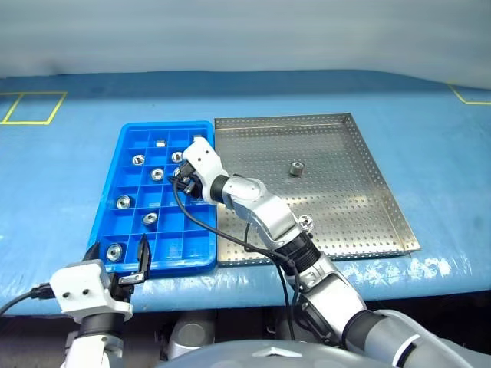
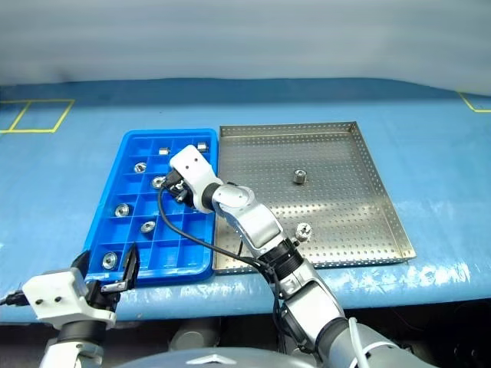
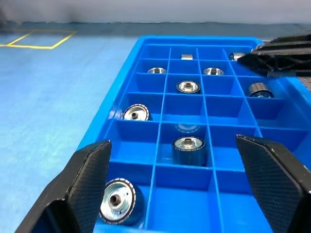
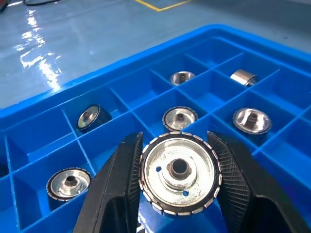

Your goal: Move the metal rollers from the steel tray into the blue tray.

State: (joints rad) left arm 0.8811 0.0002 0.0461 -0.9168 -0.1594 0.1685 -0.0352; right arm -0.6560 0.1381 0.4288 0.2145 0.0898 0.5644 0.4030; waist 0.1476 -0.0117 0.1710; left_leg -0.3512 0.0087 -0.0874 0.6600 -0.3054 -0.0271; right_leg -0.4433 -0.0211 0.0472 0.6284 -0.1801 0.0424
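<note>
Nearest the robot, the left tool [image 1: 123,264] is hanging released at about 7 o'clock of the scene, its two black fingers [image 3: 87,179] standing wide apart just short of the near rim of the blue tray [image 1: 107,207]. Between those fingers, the left wrist view is looking into the tray's square compartments, where one roller [image 3: 116,200] is lying in the near corner cell and another [image 3: 188,148] is sitting one row beyond it.

The blue tray is resting on the blue surface [image 1: 430,161], with its right long side just beside the left rim of the steel tray [image 1: 383,199]. Further metal rollers [image 1: 123,202] are sitting singly in scattered compartments toward the tray's middle and far end, one per cell.

The right arm is reaching across toward 11 o'clock, and the right tool [image 4: 179,170] is hovering over the right-hand columns of the blue tray, about midway along its length. It is clenched on a held roller [image 4: 178,174], a shiny disc with a knurled edge and a dark centre hole, pinched flat-face toward the wrist camera between the two ribbed fingers [image 4: 121,179]. The roller is hanging above the compartments, not touching the tray floor.

On the steel tray, one loose roller [image 1: 306,222] is lying at about 5 o'clock of the perforated floor, close beside the right forearm, and a second upright roller [image 1: 295,168] is standing near the tray's centre, well apart from the first.
</note>
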